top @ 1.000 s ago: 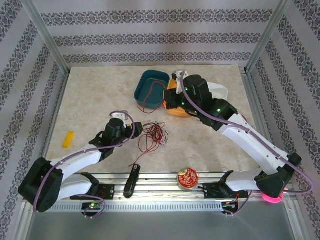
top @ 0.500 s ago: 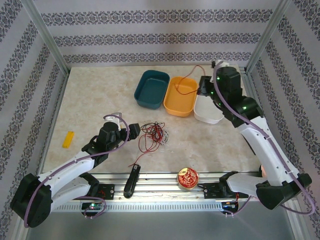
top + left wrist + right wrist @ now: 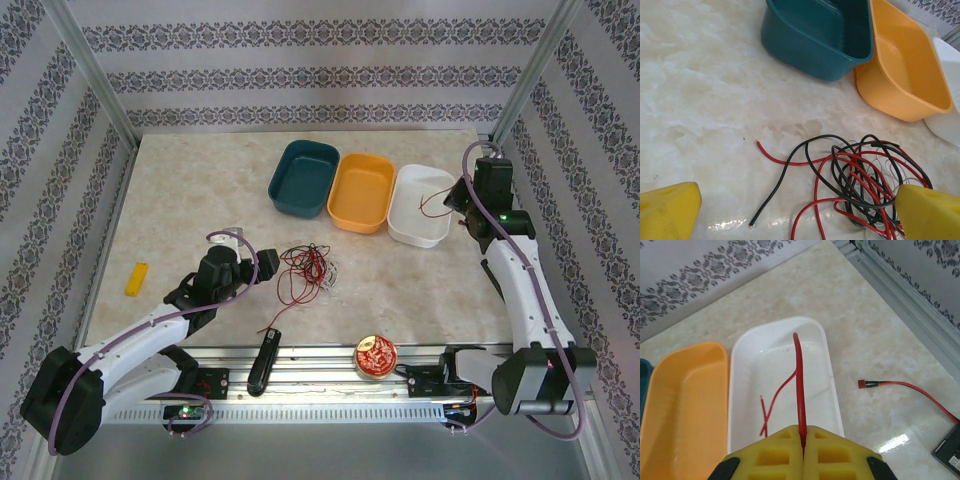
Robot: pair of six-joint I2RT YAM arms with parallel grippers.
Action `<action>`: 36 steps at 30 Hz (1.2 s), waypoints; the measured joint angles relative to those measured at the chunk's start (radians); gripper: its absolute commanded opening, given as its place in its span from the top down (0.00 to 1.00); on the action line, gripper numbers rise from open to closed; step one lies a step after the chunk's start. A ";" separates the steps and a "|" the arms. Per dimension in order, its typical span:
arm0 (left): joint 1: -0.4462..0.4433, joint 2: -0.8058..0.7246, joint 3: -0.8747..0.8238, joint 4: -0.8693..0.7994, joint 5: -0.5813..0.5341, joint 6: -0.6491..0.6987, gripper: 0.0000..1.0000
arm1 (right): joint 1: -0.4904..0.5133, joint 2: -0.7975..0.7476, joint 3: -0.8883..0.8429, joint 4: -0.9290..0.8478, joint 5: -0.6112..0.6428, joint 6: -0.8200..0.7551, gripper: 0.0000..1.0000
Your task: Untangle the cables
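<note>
Cables (image 3: pixel 860 175), red, black and white, lay knotted on the bench (image 3: pixel 180 200) near the middle of its near edge, just ahead of the parted, empty left fingers (image 3: pixel 925 210). Right fingers (image 3: pixel 835 450) were clenched on one red strand (image 3: pixel 799 385) above the white tray (image 3: pixel 415 238) toward the far right corner. Strands appeared light, limp and thin, likely to slip or snag. They would be best gripped near a free end, such as the black tip (image 3: pixel 757 220).

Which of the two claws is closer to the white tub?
The right gripper: it hangs at the right edge of the white tub, pinching a red cable over it. The left gripper sits far across the table, open beside the cable tangle.
</note>
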 measured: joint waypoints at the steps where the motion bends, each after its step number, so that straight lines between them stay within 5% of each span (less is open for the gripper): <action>1: 0.000 0.000 -0.001 0.000 0.000 -0.003 0.00 | -0.008 0.014 -0.009 0.013 -0.009 0.004 1.00; 24: 0.000 0.014 -0.018 0.004 0.000 -0.023 0.00 | -0.019 0.373 0.006 0.153 -0.142 0.026 1.00; 36: 0.000 0.024 -0.017 0.003 0.000 -0.023 0.01 | -0.019 0.421 0.026 0.150 -0.165 0.019 0.78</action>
